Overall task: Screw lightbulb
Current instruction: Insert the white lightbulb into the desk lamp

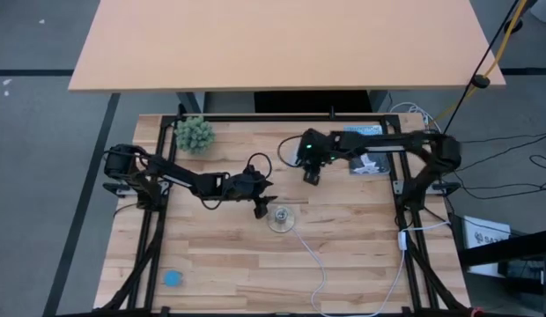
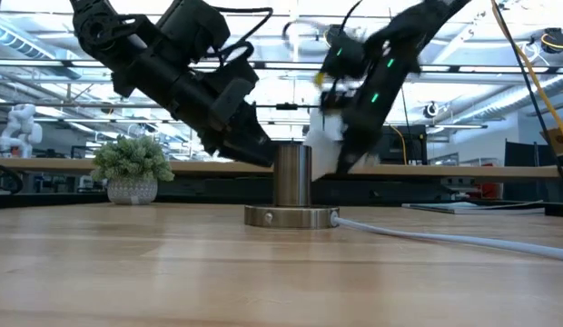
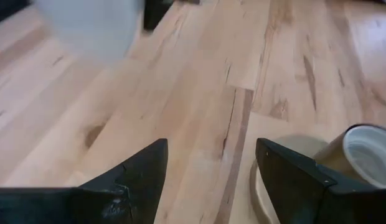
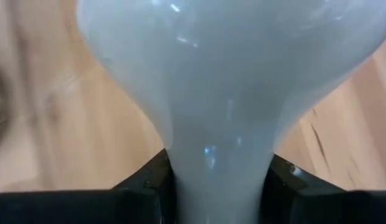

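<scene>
Item 1, lightbulb [image 4: 224, 81]: white, domed, tapering to a narrow neck. It was held off the table [image 1: 220, 255] in the right gripper [image 1: 312, 179], whose two dark fingers [image 4: 146, 180] pressed on either side of the neck. In the high view this gripper hung over the table's middle part, toward the far edge, a little way from the socket. In the low view the bulb [image 2: 323, 136] showed as a white shape raised above the wood, beside the socket's upright barrel.

Item 2, socket [image 1: 281, 217]: round metallic disc with an upright cylinder, standing near the table's centre. A white cord [image 1: 319, 273] ran from it toward the near edge.

Item 3, left gripper [image 1: 261, 208]: positioned just beside the socket, low over the wood. Its fingers [image 3: 134, 171] stood apart with nothing between them; the socket's rim [image 3: 367, 155] lay just outside one finger.

Item 4, potted plant [image 1: 195, 134]: small, green, near the far left corner.

Item 5, blue disc [image 1: 173, 279]: small, flat, near the near left corner, well apart from everything else.
</scene>
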### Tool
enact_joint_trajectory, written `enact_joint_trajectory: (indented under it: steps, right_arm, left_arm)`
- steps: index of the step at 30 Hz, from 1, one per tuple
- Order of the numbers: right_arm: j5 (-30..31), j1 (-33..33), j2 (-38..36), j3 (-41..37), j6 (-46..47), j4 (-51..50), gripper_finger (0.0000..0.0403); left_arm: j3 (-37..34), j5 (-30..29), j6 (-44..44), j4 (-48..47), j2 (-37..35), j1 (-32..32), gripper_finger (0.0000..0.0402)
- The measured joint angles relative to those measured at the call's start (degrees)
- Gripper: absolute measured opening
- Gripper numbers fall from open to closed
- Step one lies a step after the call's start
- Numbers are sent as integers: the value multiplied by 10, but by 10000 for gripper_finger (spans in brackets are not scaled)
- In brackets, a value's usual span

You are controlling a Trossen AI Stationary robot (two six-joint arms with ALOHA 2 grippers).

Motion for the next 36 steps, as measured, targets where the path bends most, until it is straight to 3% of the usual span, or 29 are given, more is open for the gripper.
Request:
enact_joint_trajectory:
  steps: [4, 7, 10, 13, 17, 20, 28, 36]
  right_arm:
    - [0, 42, -101, -20, 47, -51, 140]
    - [4, 103, -183, -74, 94, -27, 140]
    - [51, 180, -256, -164, 157, 96, 140]
    - [127, 254, -283, -286, 194, 350, 140]
    - [201, 307, -210, -425, 202, 774, 140]
    - [209, 320, -127, -443, 184, 952, 140]
    - [205, 322, 37, -318, 115, 963, 140]
    - [176, 319, 79, -282, 114, 963, 140]
  left_arm:
    - [0, 36, -6, -28, -48, -6, 247]
    - [0, 57, -6, -61, -88, -20, 247]
    - [0, 83, -6, -85, -116, -35, 247]
    - [0, 87, -7, -84, -123, -47, 247]
    - [0, 65, -7, -81, -120, -49, 247]
    - [0, 43, -7, -82, -117, -48, 247]
    - [0, 34, -7, -71, -118, -55, 247]
    - [0, 34, 16, -72, -118, -77, 230]
